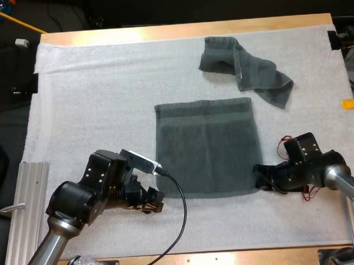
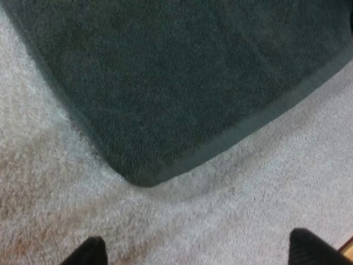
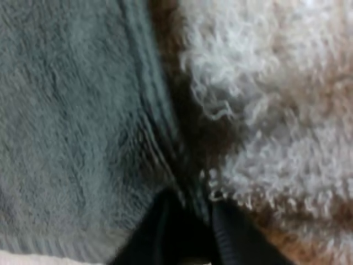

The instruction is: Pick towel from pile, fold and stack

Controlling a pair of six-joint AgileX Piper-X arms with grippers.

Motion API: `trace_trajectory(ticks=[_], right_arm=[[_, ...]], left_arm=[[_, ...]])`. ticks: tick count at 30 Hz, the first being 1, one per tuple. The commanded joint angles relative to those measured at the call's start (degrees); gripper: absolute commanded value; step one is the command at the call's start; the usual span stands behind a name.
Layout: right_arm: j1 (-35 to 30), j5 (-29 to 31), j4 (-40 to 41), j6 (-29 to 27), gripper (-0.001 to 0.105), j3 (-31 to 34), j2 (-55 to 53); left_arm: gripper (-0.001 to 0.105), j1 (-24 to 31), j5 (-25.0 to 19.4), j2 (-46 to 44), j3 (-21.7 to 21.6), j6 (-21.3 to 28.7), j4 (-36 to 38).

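A flat towel (image 1: 204, 149) lies spread at the centre of the mat (image 1: 93, 101). A crumpled towel (image 1: 244, 68) sits in the upper right, and its white mark (image 1: 240, 75) is too small to read. The left pincer (image 1: 152, 203) is released, fingers (image 2: 88, 253) apart, just off the flat towel's lower left corner. The right pincer (image 1: 260, 184) is clenched on its lower right edge.

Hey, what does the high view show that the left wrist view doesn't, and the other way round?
Only the high view: the crumpled towel at the far side of the white mat, and the right gripper at the flat towel's near right corner. Only the left wrist view: the left gripper's fingertips standing apart, clear of the towel's hemmed corner. Both: the flat towel spread on the mat.
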Motion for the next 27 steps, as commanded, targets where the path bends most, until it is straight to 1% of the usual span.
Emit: trace_trajectory(ticks=[1,6,9,11,12,14,19,21,23,27], right_arm=[[0.0,-0.2,0.0,0.3,0.000,0.6,0.5],[0.0,1.7,1.4,0.2,0.000,0.6,-1.1],[0.0,2.6,2.6,-0.1,0.000,0.6,-3.4],[0.0,2.7,3.0,-0.1,0.000,0.6,-5.4],[0.0,2.7,3.1,-0.1,0.000,0.6,-5.7],[0.0,2.7,3.1,-0.1,0.000,0.6,-7.3],[0.0,2.7,3.3,0.3,0.000,0.6,-8.2],[0.0,2.7,4.0,0.3,0.000,0.6,-8.2],[0.0,3.3,4.5,0.3,0.000,0.6,-8.2],[0.0,3.3,4.6,0.3,0.000,0.6,-8.2]], left_arm=[[0.064,-0.3,-0.4,-0.2,0.0,-0.5,-0.6],[0.064,-0.3,0.2,-0.2,0.0,0.3,-2.4],[0.064,-0.3,1.3,-0.2,0.0,0.6,-6.2],[0.064,-0.3,3.3,-0.1,0.2,0.3,-9.7],[0.064,-0.3,3.8,0.1,0.2,0.3,-10.0],[0.064,-0.3,6.2,1.2,0.2,0.3,-10.1],[0.064,-0.3,5.9,6.6,0.3,0.8,-9.9],[0.064,-0.3,5.0,9.3,0.4,1.4,-10.2],[0.064,-0.3,2.6,12.9,0.4,2.6,-10.1],[0.064,-0.3,1.2,18.5,0.4,3.9,-10.3]])
